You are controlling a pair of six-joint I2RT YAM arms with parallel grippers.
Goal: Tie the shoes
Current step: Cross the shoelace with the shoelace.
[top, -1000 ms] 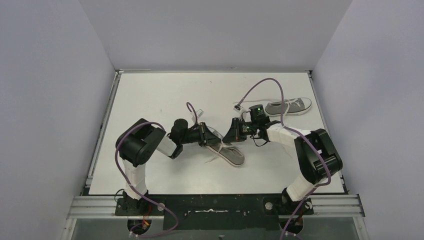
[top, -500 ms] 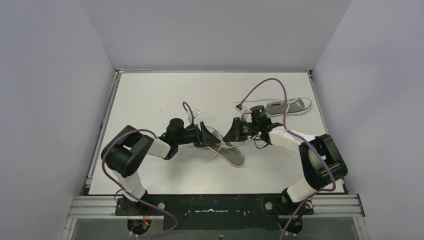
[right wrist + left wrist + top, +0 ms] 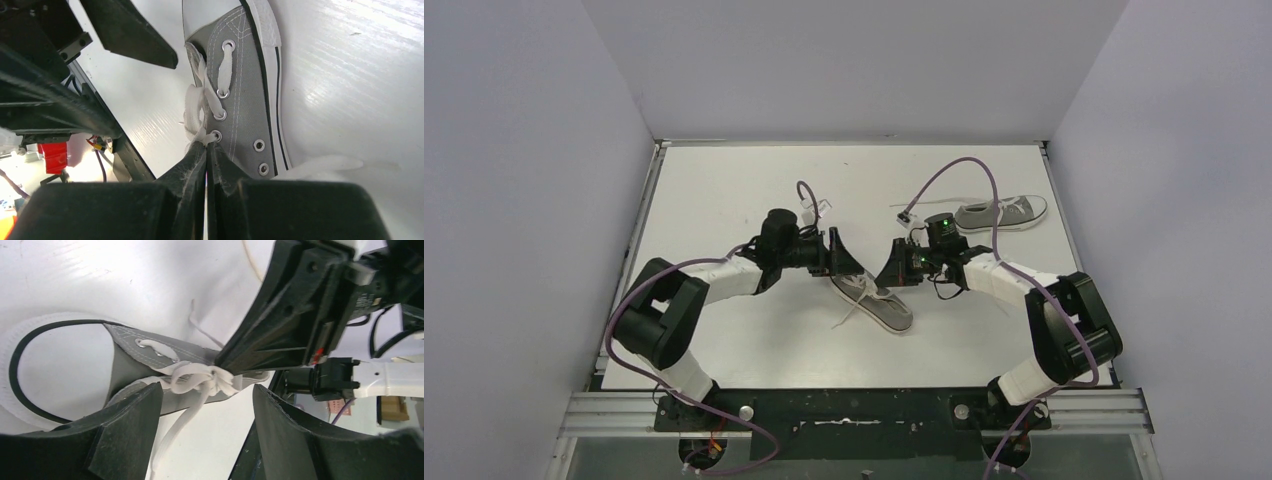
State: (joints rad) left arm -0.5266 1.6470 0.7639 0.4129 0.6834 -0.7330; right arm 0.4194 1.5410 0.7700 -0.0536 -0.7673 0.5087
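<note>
Grey canvas with white rubber edging makes up both shoes: the near shoe (image 3: 879, 303) lies on the counter (image 3: 724, 190) between the two arms, and the far shoe (image 3: 1001, 212) sits well apart at the far right, with neither tool on it. The right tool (image 3: 206, 146) is closed, its tips pinching the white laces (image 3: 200, 377) at the bunched crossing over the upper eyelets. The left tool (image 3: 207, 402) stands open and holds nothing, one jaw on either side of that same bunch. The shoe looks small and light, so a sideways tug on the lace would probably drag it across the smooth counter rather than tighten anything. Pulls likely need to oppose each other or go upward. The canvas is soft and would fold under a pinch, while the rubber sole edge is the stiffer place to steady it. The laces are flat, limp and probably a little slick, so a shallow nip at the tips could let them slide out. The better hold seems to be on a single strand just beside the crossing, taken across its flat width.
</note>
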